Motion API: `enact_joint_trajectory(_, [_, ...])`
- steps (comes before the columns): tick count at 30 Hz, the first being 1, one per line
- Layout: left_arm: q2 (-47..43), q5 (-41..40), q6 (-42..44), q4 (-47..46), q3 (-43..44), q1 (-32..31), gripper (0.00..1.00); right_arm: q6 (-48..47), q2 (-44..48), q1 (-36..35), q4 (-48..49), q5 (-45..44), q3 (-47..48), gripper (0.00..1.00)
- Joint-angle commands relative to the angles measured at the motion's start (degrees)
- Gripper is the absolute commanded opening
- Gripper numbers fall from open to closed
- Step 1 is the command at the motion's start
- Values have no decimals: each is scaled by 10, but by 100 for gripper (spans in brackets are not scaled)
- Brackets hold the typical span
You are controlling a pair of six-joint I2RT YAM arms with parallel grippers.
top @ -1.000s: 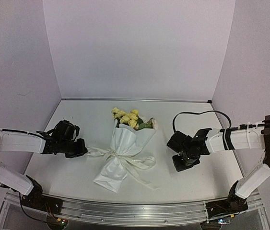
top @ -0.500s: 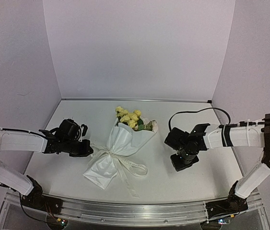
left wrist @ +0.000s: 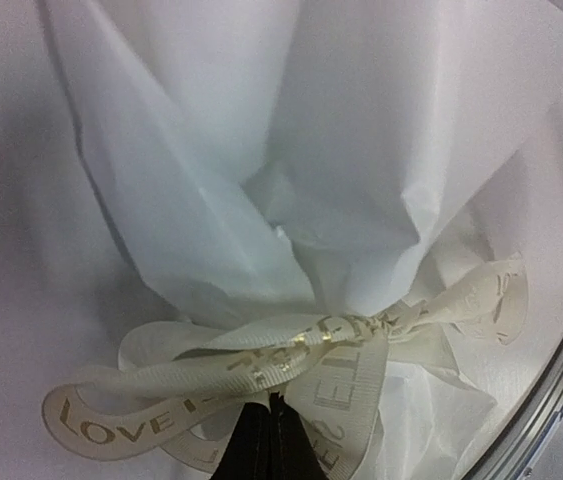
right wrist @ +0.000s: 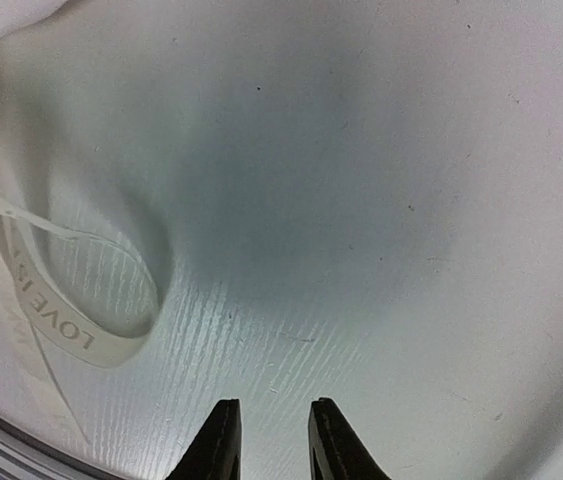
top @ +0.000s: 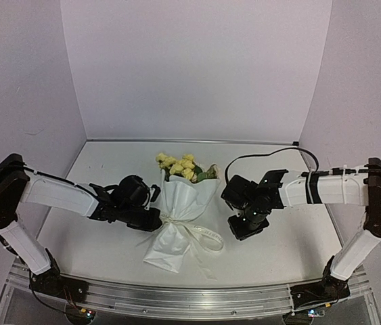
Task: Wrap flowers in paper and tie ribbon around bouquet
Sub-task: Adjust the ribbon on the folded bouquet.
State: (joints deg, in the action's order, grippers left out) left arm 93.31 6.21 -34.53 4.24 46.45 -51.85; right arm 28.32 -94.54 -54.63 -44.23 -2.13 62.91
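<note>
- The bouquet [top: 180,211] lies mid-table, with the flowers [top: 178,165] toward the far edge of the table [top: 109,162].
- The left gripper [top: 151,222] is at the ribbon [left wrist: 281,362] bow, jaws pressed together; whether they pinch it is unclear.
- The right gripper [right wrist: 273,408] is over bare table beside a ribbon loop, jaws slightly spread and empty.

bouquet [top: 180,210]: one
paper [top: 189,196]: one sheet
ribbon [top: 204,233]: one, one bow
flowers [top: 180,166]: one bunch, blooms too packed to count
arms: two, left arm [top: 55,196] and right arm [top: 325,189]
grippers: two, left gripper [top: 153,221] and right gripper [top: 244,229]
table [top: 109,169]: one
cables [top: 258,157]: several, black
walls [top: 197,68]: three
</note>
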Motion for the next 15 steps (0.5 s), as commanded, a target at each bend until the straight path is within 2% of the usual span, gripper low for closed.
enact_joint_trajectory(1, [43,-20,-22,-30,84,-39,0,-7,28,4,-10,-20,-15,27])
enact_joint_trajectory(7, [0,-93,-29,19,46,-37,0,-13,45,4,-16,11,-10,31])
enact_joint_trajectory(11, [-26,-108,-11,43,27,-20,1,-9,31,2,-17,38,12,34])
enact_joint_trajectory(13, [-40,-109,-7,47,17,-5,4,-9,22,0,-19,46,25,35])
enact_joint_trajectory(15, [-52,-109,-5,52,9,8,11,-11,14,-1,-23,51,37,35])
